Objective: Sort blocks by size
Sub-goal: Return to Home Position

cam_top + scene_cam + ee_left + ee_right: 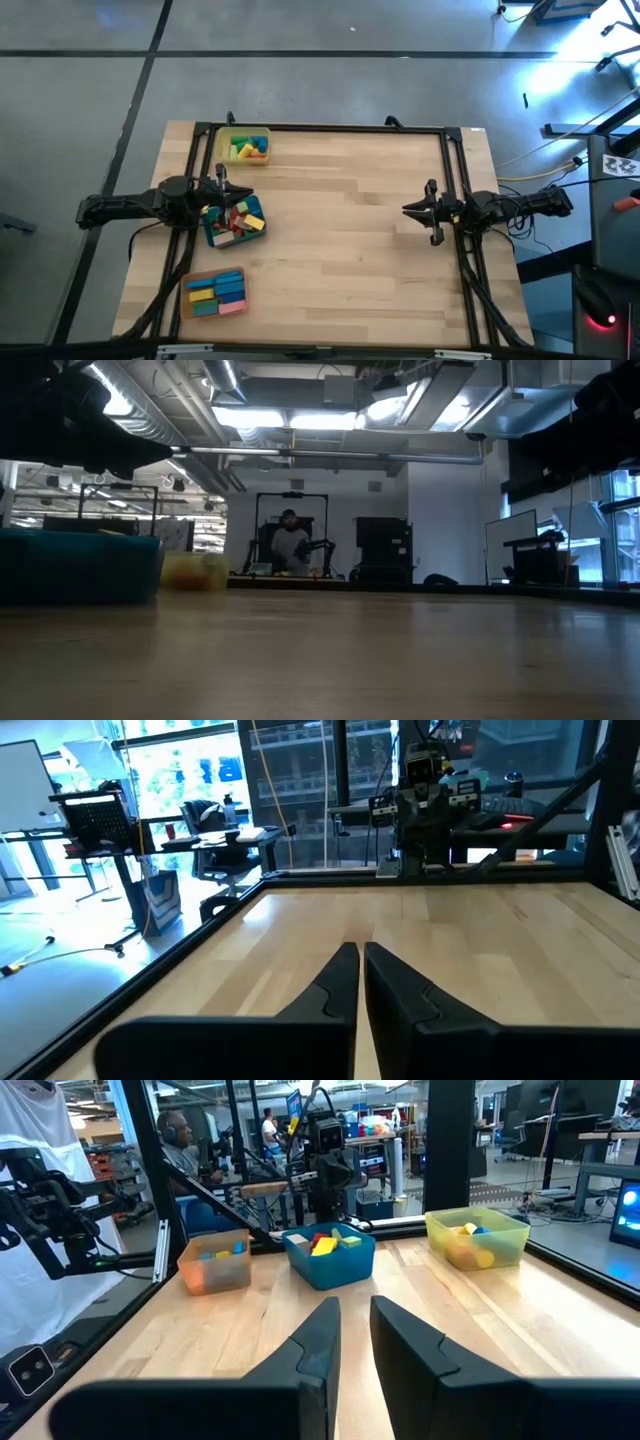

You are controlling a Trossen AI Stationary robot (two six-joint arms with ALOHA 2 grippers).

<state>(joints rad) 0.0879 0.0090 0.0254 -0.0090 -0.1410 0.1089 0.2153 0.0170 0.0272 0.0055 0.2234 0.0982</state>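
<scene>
Judging from the high view, the sort looks finished or very nearly so: every one of the blocks [238, 222] I can find lies inside a bin, and no loose piece shows on the bare wood of the table [340, 250]. All three bins stand in a column down the left side of that frame. The yellow bin [245, 133] is uppermost with a few green, yellow and blue pieces. The blue bin [209, 238] is in the middle, heaped with mixed red, yellow and green shapes. The orange bin [185, 296] is lowest, with longer blue, yellow, green and pink bars laid side by side. Whether each piece sits in its proper size class is too fine to tell. What seems left is only for the arms to park. The left gripper [224, 186] hangs at the left of the frame, over the upper edge of the blue bin, and its arm stretches out level toward the left edge. In its wrist view the left gripper [360, 970] points flat across empty wood, jaws pressed almost together and holding nothing. The right gripper [408, 210] sits at the right of the high view, well apart from the bins, aimed toward them. Its wrist view shows the right gripper [355, 1320] level above the wood. Its jaws are drawn close with a slim gap, empty, and the three bins are lined up across the upper middle of the frame.
</scene>
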